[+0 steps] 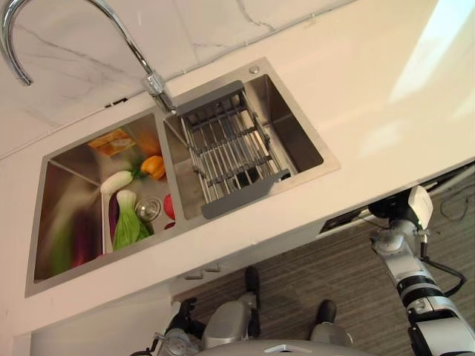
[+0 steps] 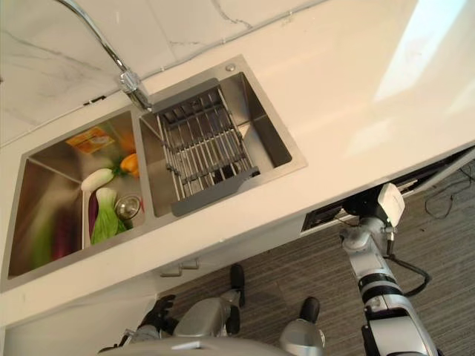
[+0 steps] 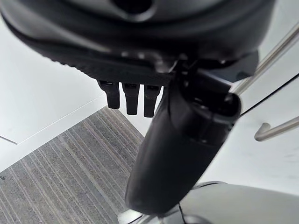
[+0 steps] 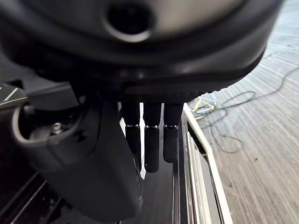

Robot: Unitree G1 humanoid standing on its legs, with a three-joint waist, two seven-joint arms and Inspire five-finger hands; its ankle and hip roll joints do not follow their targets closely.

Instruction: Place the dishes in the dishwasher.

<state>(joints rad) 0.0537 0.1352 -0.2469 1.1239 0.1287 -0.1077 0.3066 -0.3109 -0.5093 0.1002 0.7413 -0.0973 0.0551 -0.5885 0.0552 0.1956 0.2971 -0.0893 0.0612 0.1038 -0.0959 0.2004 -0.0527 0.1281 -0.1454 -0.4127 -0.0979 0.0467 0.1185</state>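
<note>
Double sink [image 1: 295, 127] is set into the counter [image 1: 356, 89], towards its back-left corner. The L basin is filled w/ vegetables [image 1: 130, 222], presumably parked there to drain. A drying rack [image 1: 230, 148] is laid across the R basin, its ends resting on the basin edges so that whatever is stood on it is kept clear of the bottom. Its bars look bare; no dish can be picked out w/ certainty there.

The dishwasher [image 2: 326, 215] is seen as a dark opening under the counter's front edge, R of the sink. What is inside can't be told.

The right hand [image 4: 84, 158] is held at that opening, its fingers [image 4: 152, 140] bent closed, w/ nothing gripped. That probably suits reaching for the door or a rack. The left hand [image 3: 187, 140] is hung low by the cabinet front, below the sink, w/ cabinet handles [image 3: 275, 130] beside it. Its fingers [image 3: 131, 100] are relaxed and empty, so it is judged idle.

Two stages are fitted: dishwasher being opened for loading, or dishes already stowed inside and the door about to be closed.
</note>
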